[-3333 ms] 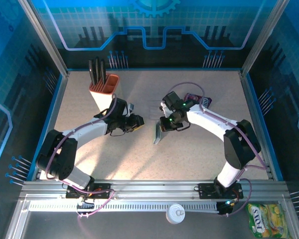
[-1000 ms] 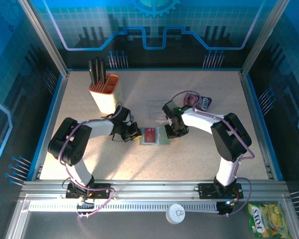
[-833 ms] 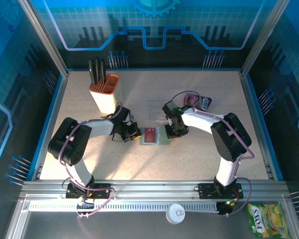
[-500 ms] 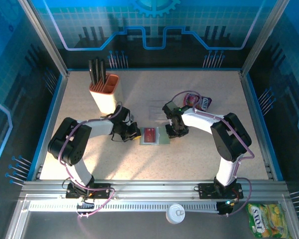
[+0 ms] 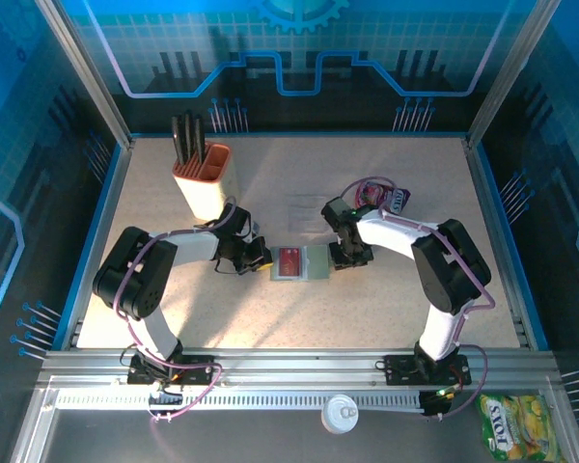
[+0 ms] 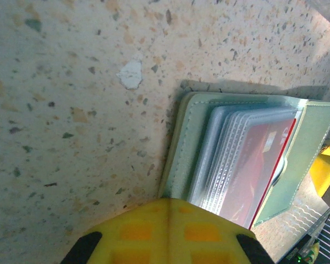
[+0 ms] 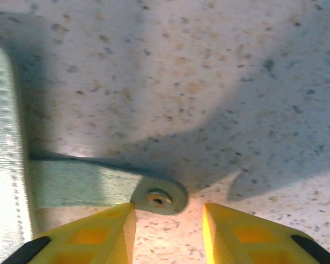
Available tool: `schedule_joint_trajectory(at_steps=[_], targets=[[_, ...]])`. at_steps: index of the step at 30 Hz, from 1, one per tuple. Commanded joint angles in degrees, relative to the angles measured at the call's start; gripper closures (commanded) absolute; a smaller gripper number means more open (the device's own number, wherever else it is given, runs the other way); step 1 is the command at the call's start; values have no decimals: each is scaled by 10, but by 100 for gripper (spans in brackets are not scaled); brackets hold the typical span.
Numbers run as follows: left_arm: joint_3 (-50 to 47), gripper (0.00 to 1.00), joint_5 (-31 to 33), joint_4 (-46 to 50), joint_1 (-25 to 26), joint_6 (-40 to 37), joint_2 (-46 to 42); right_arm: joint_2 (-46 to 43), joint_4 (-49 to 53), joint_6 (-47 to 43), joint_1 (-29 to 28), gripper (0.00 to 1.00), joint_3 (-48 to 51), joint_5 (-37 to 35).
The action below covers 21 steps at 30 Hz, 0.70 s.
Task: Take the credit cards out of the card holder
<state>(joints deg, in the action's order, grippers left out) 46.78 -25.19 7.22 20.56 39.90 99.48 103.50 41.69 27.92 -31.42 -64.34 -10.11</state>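
The grey-green card holder (image 5: 314, 262) lies open on the table between both arms. A red credit card (image 5: 289, 260) shows in its clear sleeves; in the left wrist view the same card (image 6: 261, 165) sits behind ribbed plastic pockets of the card holder (image 6: 187, 143). My left gripper (image 5: 261, 258) is shut, its yellow fingertips (image 6: 168, 204) pressed together over the holder's left edge. My right gripper (image 5: 345, 258) is open at the holder's right side. In the right wrist view, the holder's snap strap (image 7: 157, 197) lies just ahead of the gap in my right gripper (image 7: 169, 213), touching neither finger.
An orange-and-cream knife block with black-handled knives (image 5: 201, 178) stands at the back left. A pink snack pouch (image 5: 388, 197) lies behind the right arm. A yellow packet (image 5: 517, 425) and a white cap (image 5: 340, 413) sit outside the table's near rail.
The right gripper has opened, let go of the snap strap and shifted slightly right. The left gripper has closed at the holder's left edge. Earlier still the holder stood on edge; it now lies open.
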Motion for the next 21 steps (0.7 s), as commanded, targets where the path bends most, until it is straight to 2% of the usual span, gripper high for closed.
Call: schedule_joint_trajectory(at_steps=[1, 21], targets=[[-10, 96, 43, 69, -14, -16, 14, -6, 29, 9, 12, 59, 11, -11], [-4, 95, 15, 60, -19, -21, -12, -2, 47, 12, 25, 57, 9, -20]])
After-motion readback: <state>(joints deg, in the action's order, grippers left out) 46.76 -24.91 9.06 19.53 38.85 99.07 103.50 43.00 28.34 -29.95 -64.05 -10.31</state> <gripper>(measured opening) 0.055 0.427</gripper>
